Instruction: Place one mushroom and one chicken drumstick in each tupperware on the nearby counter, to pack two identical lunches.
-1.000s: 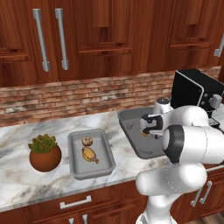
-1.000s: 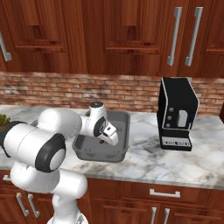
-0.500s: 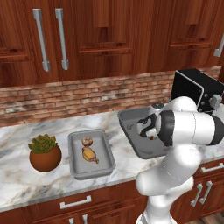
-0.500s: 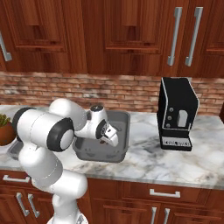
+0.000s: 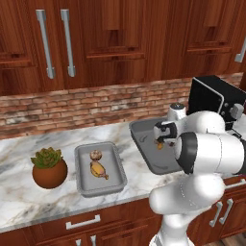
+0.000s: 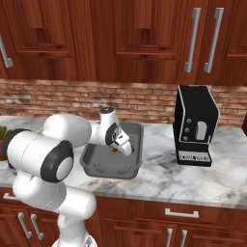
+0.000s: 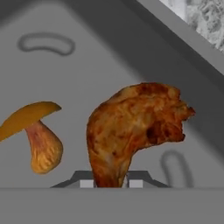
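My gripper is shut on the narrow end of a browned chicken drumstick, low inside the wider grey tupperware. A mushroom with an orange cap lies on that tray's floor just beside the drumstick. In the right base view the gripper reaches down into the same tupperware. To its left on the marble counter sits the smaller tupperware, holding a mushroom and a chicken drumstick.
A succulent in a round brown pot stands left of the small tray. A black coffee machine stands right of the wide tray. A brick wall and wood cabinets rise behind the counter.
The arm's elbow and upper links have swung, while the hand stays low over the wider tray with the drumstick in it.
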You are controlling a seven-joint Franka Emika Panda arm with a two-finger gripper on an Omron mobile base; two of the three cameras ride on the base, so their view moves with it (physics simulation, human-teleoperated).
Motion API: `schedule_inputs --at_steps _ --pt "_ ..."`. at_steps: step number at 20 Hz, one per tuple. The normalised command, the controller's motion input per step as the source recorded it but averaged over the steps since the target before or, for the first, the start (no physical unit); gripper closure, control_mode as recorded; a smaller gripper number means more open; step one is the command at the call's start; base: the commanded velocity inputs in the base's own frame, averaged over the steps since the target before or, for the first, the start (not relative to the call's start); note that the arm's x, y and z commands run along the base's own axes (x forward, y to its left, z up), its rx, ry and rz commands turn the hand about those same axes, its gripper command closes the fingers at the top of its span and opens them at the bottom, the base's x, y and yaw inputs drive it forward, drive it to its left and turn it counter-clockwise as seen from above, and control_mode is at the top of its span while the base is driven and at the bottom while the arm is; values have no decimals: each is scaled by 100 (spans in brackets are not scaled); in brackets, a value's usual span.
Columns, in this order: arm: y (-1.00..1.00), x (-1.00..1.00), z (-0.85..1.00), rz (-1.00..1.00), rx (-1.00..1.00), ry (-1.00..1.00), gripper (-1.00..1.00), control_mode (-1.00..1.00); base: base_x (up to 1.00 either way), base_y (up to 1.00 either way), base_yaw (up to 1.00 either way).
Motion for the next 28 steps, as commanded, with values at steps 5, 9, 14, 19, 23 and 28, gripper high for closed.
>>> schedule_inputs --at_steps 5,9,14,19,23,28 --pt "0 -12 40 -10 0 -2 -100 -100 0 0 0" --pt "0 -28 7 -9 -1 -3 -100 -100 0 0 0" --pt "0 -96 28 -7 0 -8 -100 -100 0 0 0" --pt "0 -100 44 -1 -1 -15 -100 -100 0 0 0" --pt "-4 -100 80 0 -1 -25 -100 -100 0 0 0" --pt "-37 -100 90 0 0 -35 -100 -100 0 0 0"
